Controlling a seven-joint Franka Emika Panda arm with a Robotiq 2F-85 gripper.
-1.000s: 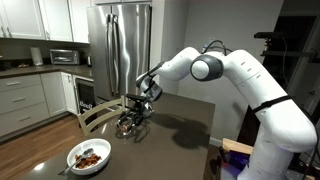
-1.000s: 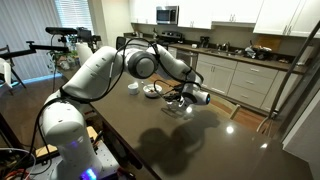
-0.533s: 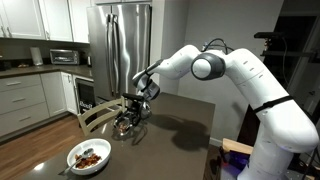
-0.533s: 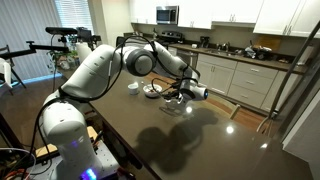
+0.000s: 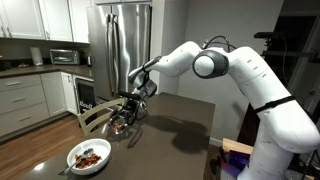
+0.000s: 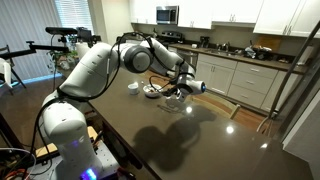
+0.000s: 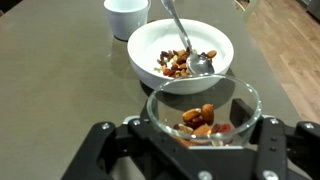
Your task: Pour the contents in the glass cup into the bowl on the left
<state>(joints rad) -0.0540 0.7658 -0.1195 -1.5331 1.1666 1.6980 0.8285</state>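
My gripper (image 7: 193,150) is shut on the glass cup (image 7: 203,106) and holds it above the dark table. The cup is upright and holds the contents (image 7: 200,118), reddish-brown nut-like bits. The white bowl (image 7: 150,50) stands just beyond the cup, with similar bits and a metal spoon (image 7: 185,40) in it. In both exterior views the gripper (image 5: 127,108) (image 6: 180,90) holds the glass (image 5: 122,119) in the air. The bowl shows in both exterior views (image 5: 88,157) (image 6: 152,91).
A small white cup (image 7: 126,15) stands beyond the bowl and shows in an exterior view (image 6: 133,87). A chair back (image 5: 95,115) stands at the table's far side. Kitchen counters, a fridge (image 5: 120,45) and cabinets lie behind.
The gripper has lifted the glass cup a little higher and carried it toward the bowl. The bowl and white cup have not moved.
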